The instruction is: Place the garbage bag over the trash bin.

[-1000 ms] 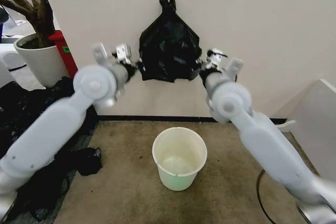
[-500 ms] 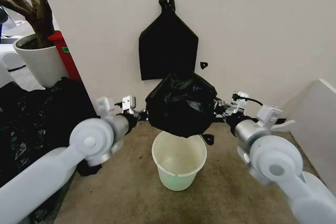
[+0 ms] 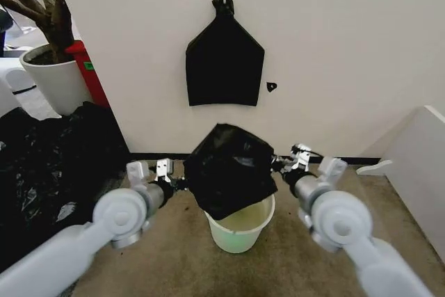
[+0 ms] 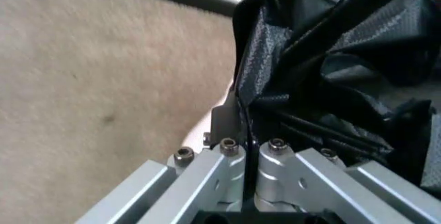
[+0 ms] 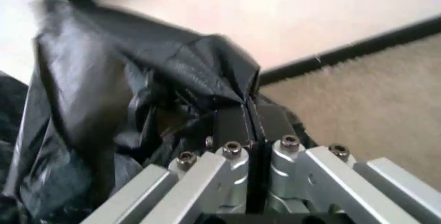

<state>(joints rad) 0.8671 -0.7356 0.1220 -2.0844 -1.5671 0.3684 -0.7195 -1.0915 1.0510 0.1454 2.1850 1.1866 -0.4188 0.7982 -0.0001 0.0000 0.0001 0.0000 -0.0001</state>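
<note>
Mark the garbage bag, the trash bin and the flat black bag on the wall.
garbage bag (image 3: 229,172): head view, middle of its wrinkled front.
trash bin (image 3: 240,236): head view, white outer wall below the rim.
flat black bag (image 3: 224,67): head view, centre of its flat panel.

A glossy black garbage bag (image 3: 229,170), thin and heavily creased, hangs spread between two pinch points at its left and right edges, just above a round white trash bin (image 3: 240,233). The bag's lower edge dips in front of the bin's back rim, hiding much of the opening. Its film bunches into sharp folds where it is pinched, as the wrist views show. The bin stands upright on the brown carpeted floor near the wall, its tapered sides white, its rolled rim visible at the front, and its inside faintly greenish.
</note>
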